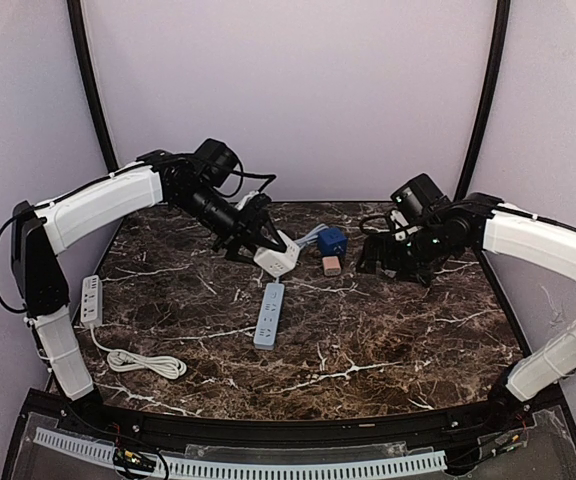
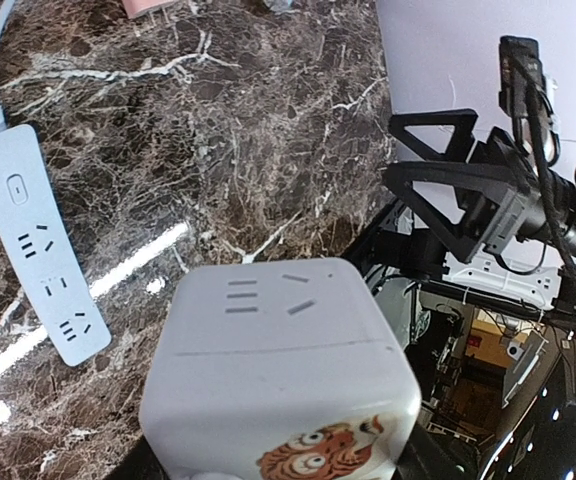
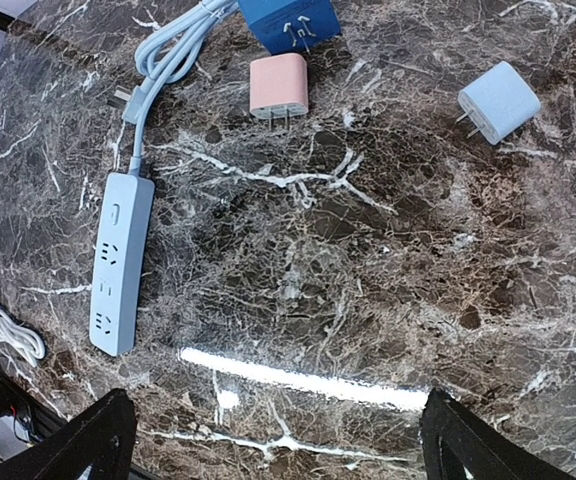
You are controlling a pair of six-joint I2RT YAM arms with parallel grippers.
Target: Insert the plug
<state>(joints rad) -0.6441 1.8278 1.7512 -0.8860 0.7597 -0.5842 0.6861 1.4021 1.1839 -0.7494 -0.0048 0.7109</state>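
Evidently left gripper (image 1: 266, 238) clamped the white cube adapter (image 2: 278, 370) just above the blue power strip (image 1: 269, 315). Adapter looked light, rigid, slick; grip flat sides. Right gripper (image 3: 278, 432) spread wide, empty.

Bare marble near and right; clutter at far centre and along the left edge.

The near-right stretch of the table (image 1: 408, 350) is bare, so a gripper could sweep through there. The blue strip (image 1: 269, 315) lies lengthwise at the centre, its cable curling away to the far side. The cube (image 1: 278, 260), clamped in the left gripper (image 1: 266, 243), blocks the space just beyond the strip's far end. Right of it, the blue adapter (image 1: 331, 240) and pink adapter (image 1: 331, 264) sit close together. A pale adapter (image 3: 499, 102) lies apart, further right. The right gripper (image 3: 278, 410), fingers spread wide, occupies the far right. A white strip (image 1: 91, 299) and a cord coil (image 1: 146, 362) crowd the near left.
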